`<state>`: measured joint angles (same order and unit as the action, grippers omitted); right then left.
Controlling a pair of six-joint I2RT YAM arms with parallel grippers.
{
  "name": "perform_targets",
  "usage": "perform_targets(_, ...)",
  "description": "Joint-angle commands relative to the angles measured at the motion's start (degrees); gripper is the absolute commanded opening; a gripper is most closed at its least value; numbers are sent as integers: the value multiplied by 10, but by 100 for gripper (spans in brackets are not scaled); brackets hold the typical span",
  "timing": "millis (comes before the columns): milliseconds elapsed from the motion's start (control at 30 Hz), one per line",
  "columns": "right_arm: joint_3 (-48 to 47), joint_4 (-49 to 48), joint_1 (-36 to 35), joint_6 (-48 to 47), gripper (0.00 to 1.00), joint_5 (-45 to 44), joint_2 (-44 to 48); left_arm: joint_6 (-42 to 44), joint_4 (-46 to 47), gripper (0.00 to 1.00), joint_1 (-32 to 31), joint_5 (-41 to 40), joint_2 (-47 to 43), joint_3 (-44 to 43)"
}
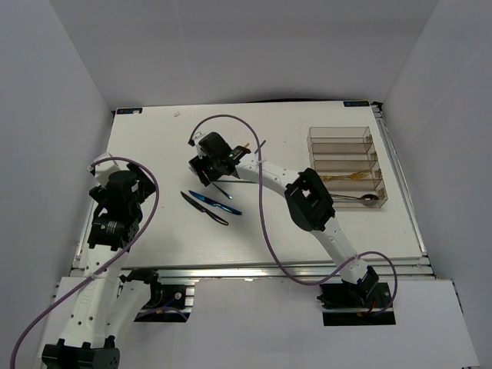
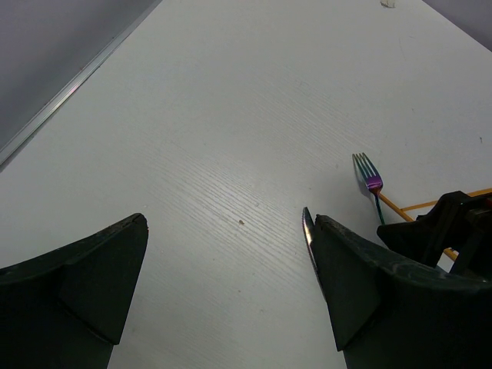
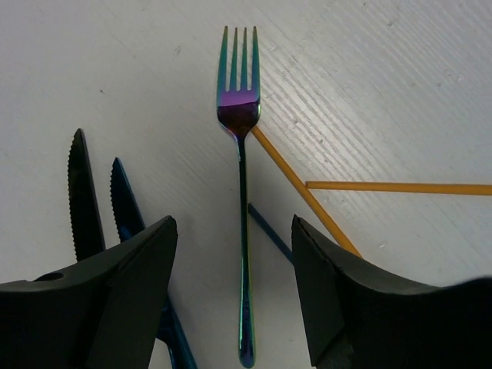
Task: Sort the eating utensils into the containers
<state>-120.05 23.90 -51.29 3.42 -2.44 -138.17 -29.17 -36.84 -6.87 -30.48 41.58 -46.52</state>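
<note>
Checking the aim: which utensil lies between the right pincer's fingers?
The iridescent fork, centred in the gap; the knives lie off to one side, the orange chopsticks to the other.

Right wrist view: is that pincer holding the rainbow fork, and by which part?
Nothing is held. The right pincer is open, its fingers flanking the handle of the fork.

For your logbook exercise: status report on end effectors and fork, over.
Left end effector open, holding nothing. Right end effector open over fork handle. Orange chopstick meets fork neck; knives alongside.
</note>
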Motion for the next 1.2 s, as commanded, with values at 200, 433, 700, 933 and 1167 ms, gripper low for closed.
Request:
perform_targets(200,-25,-39,5,-30,56,9,-22,3,7,98,0,2,-4,0)
perform_targets(433,-47,-45,1,-25,46,17,-51,4,9,98,0,5,-4,0)
perform_targets(700,-56,-51,-3,-28,32,11,-80,6,11,98,1,9,-5,1)
perform_targets(933,-41,-74,-14,-21,0,19,-60,7,12,98,1,15,-5,1)
perform_targets(1167,2,-133,-2,34,0,56,95,10,15,98,1,22,1,2)
